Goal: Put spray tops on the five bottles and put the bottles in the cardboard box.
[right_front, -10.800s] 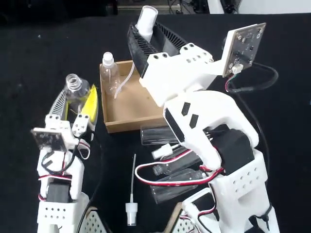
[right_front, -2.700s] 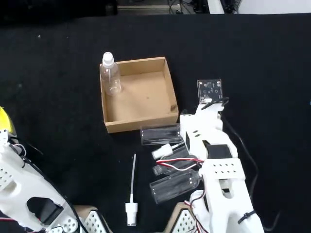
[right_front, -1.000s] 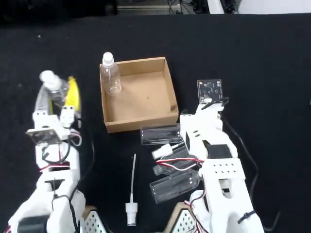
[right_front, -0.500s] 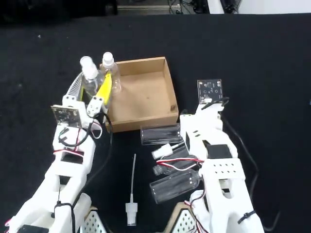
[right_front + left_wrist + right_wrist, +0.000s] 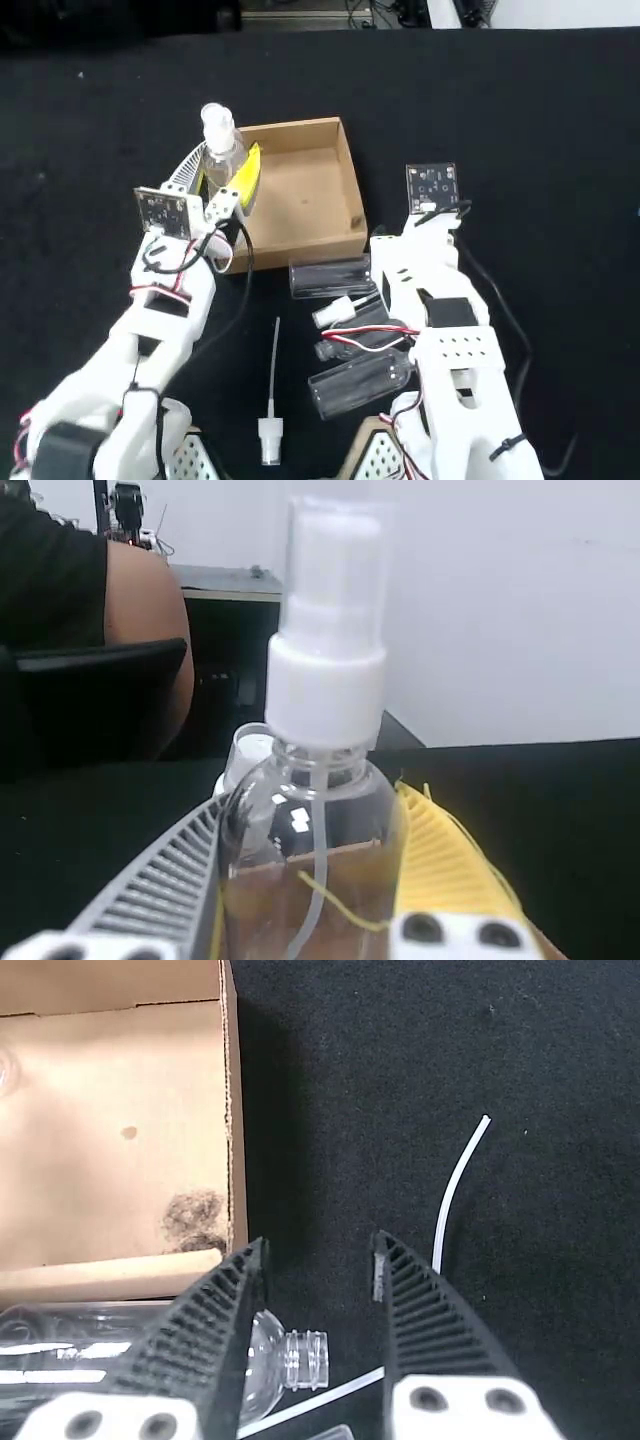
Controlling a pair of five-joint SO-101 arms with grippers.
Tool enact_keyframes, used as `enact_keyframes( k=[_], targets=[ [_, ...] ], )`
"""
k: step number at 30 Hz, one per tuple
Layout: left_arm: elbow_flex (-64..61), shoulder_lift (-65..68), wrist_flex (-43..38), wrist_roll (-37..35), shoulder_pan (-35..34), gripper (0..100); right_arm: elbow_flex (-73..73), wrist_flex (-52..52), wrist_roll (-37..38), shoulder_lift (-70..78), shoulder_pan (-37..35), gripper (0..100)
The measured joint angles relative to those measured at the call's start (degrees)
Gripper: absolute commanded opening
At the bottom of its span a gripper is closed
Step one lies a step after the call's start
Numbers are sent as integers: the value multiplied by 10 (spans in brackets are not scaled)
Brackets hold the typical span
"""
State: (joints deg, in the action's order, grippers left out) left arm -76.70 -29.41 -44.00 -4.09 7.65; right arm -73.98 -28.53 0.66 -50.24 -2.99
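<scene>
My left gripper [image 5: 222, 162] is shut on a clear bottle [image 5: 221, 148] with a white spray top [image 5: 328, 665], held upright over the left side of the cardboard box [image 5: 345, 180]. Between the grey and yellow fingers [image 5: 448, 865], the bottle's body [image 5: 305, 870] sits close to the camera. Behind it, the cap of another bottle [image 5: 250, 750] peeks out. My right gripper [image 5: 320, 1255] is open over the black cloth just beside the box wall [image 5: 228, 1110], above an uncapped bottle [image 5: 285, 1355] lying on its side.
Three uncapped bottles [image 5: 330, 277] [image 5: 350, 345] [image 5: 360, 385] lie in front of the box, next to the right arm [image 5: 440, 310]. One spray top [image 5: 335, 312] rests among them. Another spray top [image 5: 270, 435] with a long tube lies nearer the front. A thin white tube [image 5: 455, 1185] lies on the cloth.
My left arm has swung right with the capped bottle, from left of the box to over its left side, now covering the bottle standing there. The right arm has come down.
</scene>
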Motion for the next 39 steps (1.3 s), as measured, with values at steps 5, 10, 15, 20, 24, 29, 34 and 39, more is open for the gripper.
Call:
enact_keyframes(
  k=[5,10,15,20,24,29,34,39],
  targets=[
    [15,106,-90,-9,0,30,0,0,0,0,0,138],
    [23,217,-190,-10,0,30,0,0,0,0,0,138],
    [26,313,-297,5,-4,30,0,0,0,0,0,138],
    [26,382,-355,22,-3,30,0,0,0,0,0,138],
    [26,400,-364,25,-3,30,0,0,0,0,0,138],
    [38,407,-364,25,-3,33,0,0,0,0,0,138],
    [41,407,-364,25,-3,110,0,0,0,0,0,138],
    [41,407,-364,25,-3,225,0,0,0,0,0,138]
  ],
)
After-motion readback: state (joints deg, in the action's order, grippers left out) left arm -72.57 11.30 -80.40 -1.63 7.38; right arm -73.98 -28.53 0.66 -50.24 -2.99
